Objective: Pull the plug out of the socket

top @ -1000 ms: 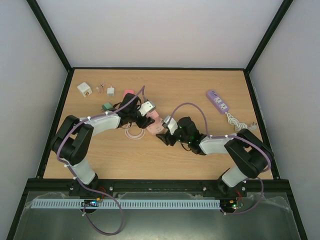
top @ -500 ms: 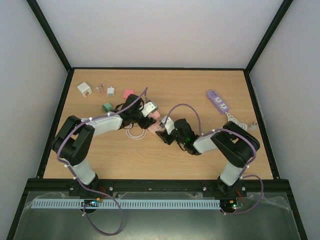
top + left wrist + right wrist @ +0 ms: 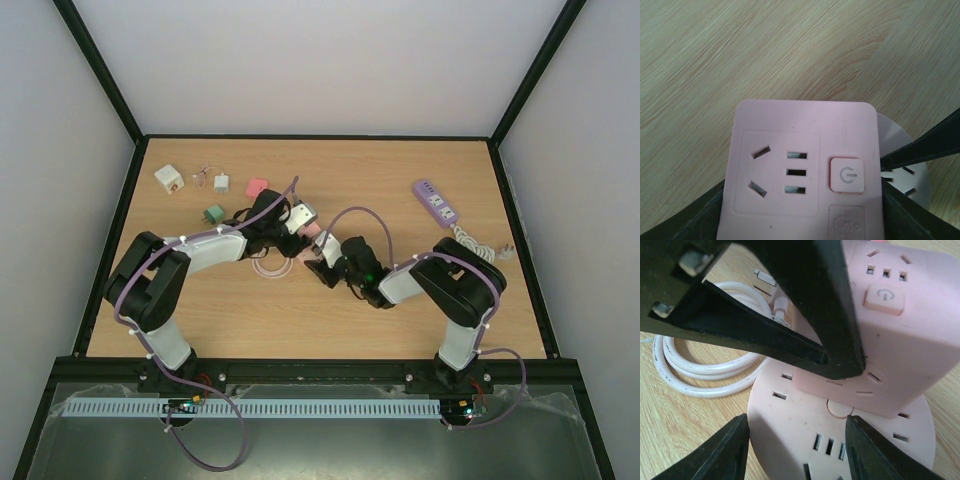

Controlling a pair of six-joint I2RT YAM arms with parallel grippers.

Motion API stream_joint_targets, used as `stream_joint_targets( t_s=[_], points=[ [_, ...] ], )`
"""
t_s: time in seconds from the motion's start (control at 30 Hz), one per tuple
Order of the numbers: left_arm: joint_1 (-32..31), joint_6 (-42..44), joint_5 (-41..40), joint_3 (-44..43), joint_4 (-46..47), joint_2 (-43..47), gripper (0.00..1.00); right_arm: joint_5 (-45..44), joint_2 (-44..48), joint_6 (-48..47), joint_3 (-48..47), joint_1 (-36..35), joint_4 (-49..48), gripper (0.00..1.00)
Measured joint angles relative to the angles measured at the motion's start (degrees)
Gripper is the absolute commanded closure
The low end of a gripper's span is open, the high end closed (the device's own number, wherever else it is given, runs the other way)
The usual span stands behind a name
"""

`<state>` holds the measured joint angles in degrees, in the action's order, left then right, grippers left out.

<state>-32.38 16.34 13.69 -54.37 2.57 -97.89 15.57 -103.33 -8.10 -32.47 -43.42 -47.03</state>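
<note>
The socket is a pale pink round disc [image 3: 790, 440] with a square pink outlet block [image 3: 800, 150] on top, lying mid-table [image 3: 303, 257]. My left gripper [image 3: 802, 220] is shut on the block's two sides. One of its black fingers [image 3: 805, 315] crosses the right wrist view. My right gripper [image 3: 797, 440] is low at the disc's near edge. Its jaws stand apart around part of the disc. The left fingertip [image 3: 727, 450] is at the rim and the other lies over the disc. The plug is hidden from me.
The socket's pale coiled cable [image 3: 705, 365] lies left of the disc. A lilac power strip [image 3: 435, 202] with a white cord sits at the back right. Small adapters stand at the back left: white [image 3: 168, 178], pink [image 3: 257, 186] and green [image 3: 213, 214].
My right arm has slid left up to the socket, and its jaws have narrowed around the disc. The left gripper has kept its hold on the block.
</note>
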Motion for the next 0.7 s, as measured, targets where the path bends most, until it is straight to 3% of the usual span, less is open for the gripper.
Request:
stream_joint_targets(
  t_s=[0.7],
  points=[
    [0.5,-0.8,1.6,1.2,1.6,0.4,0.66,-0.1,1.2,1.3,-1.8,-0.5,4.3,0.62]
  ],
)
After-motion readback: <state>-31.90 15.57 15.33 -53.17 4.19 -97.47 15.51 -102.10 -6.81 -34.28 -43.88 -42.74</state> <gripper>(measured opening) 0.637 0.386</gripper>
